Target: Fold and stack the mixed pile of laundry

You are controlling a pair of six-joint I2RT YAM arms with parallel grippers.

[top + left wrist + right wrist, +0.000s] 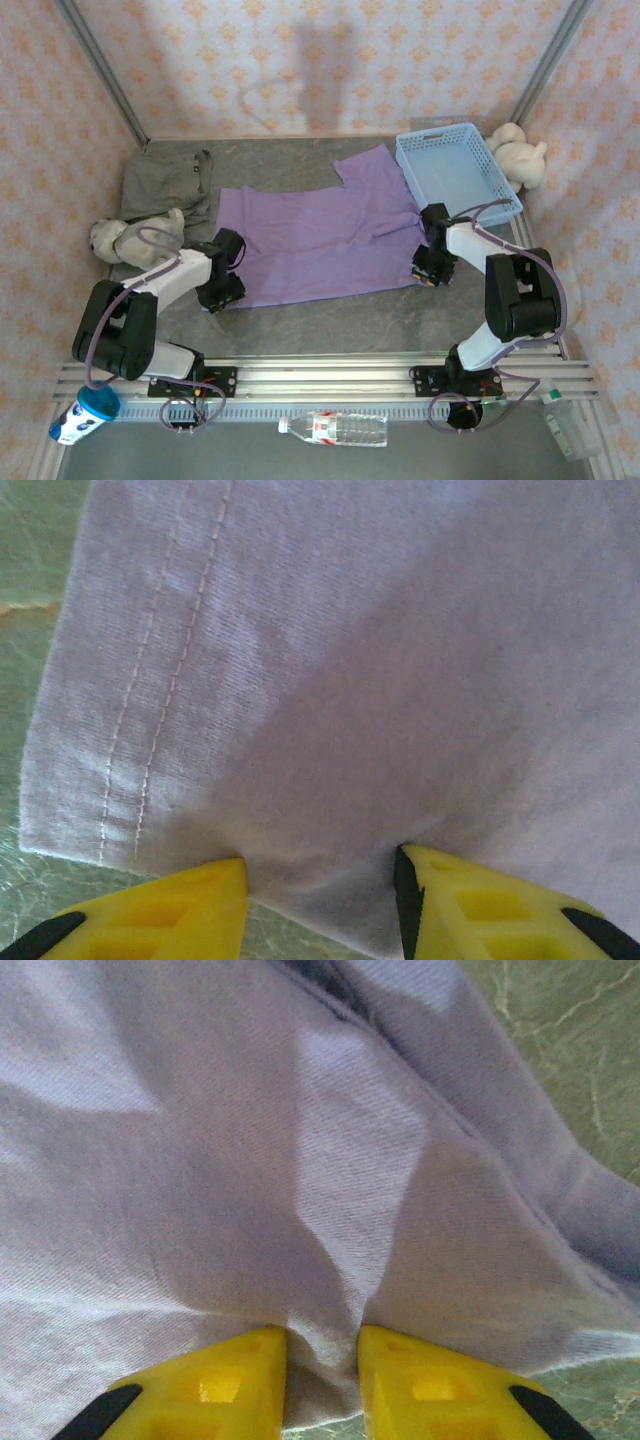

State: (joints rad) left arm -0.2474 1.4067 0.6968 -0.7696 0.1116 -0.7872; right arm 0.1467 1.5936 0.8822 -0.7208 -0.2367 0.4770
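large lavender-purple short-sleeved cloth t-shirt (320, 240) lies spread flat on the grey-green marbled counter (400, 310); the smaller grey-olive cloth garment (170, 180) lies folded at the far-left corner. right pincer (322, 1345) is nearly closed, pinching a ridge of the near-right hem. left pincer (320, 870) stands part open astride the near-left corner, probably to lift both ends together for a fold.

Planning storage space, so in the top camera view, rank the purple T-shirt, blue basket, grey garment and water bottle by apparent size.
1. purple T-shirt
2. blue basket
3. grey garment, close to the basket, so that order is unsure
4. water bottle
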